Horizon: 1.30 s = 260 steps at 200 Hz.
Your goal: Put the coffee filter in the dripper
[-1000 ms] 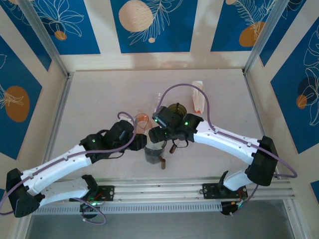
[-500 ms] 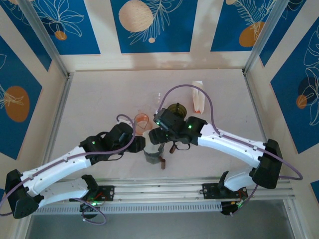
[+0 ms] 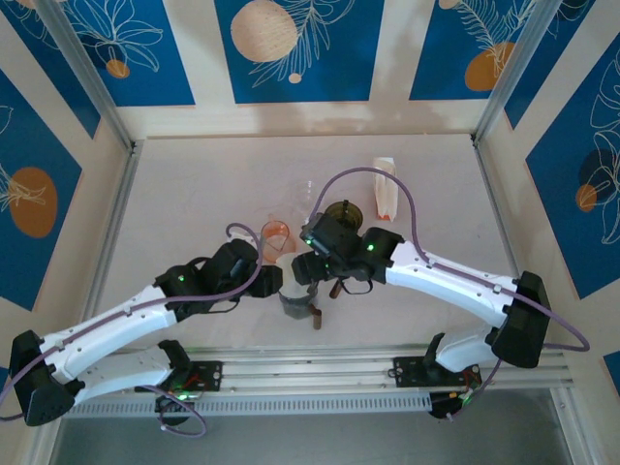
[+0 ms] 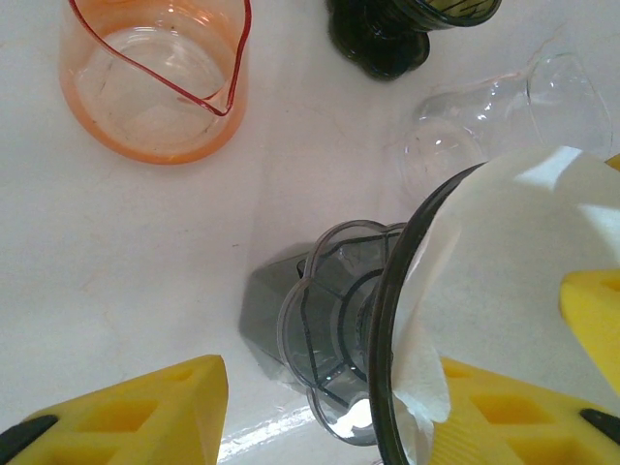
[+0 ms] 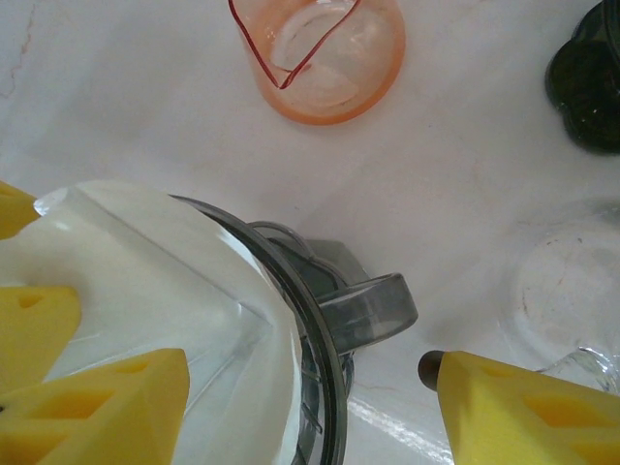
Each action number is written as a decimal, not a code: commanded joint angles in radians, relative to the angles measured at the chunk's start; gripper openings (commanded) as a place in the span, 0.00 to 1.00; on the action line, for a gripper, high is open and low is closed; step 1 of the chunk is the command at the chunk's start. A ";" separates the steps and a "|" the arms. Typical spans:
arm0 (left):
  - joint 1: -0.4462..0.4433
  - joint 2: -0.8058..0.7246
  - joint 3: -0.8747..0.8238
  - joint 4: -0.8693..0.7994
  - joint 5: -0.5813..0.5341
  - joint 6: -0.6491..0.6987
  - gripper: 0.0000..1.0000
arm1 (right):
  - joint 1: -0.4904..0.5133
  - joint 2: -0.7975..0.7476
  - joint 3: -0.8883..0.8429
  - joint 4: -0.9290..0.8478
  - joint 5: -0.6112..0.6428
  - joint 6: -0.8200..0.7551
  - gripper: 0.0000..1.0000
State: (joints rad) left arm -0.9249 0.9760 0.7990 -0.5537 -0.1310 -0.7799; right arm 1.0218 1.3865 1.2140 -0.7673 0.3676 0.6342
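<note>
The left gripper [image 4: 329, 383] held its fingers moderately apart, one clear of the grey dripper [image 4: 325, 320], the other against the white coffee filter [image 4: 504, 262] seated inside it. An orange beaker [image 4: 155, 87] stood nearby. The right gripper [image 5: 308, 366] had its fingers wide astride the dripper's rim, clamping nothing.
</note>
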 commanded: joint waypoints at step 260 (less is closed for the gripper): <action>0.007 -0.068 -0.009 -0.050 -0.016 -0.024 0.60 | 0.036 0.219 0.051 -0.108 0.034 -0.014 0.69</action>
State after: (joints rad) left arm -0.9249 0.9115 0.7990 -0.5884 -0.1429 -0.7887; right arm 1.0458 1.5837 1.2495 -0.8467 0.3820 0.6266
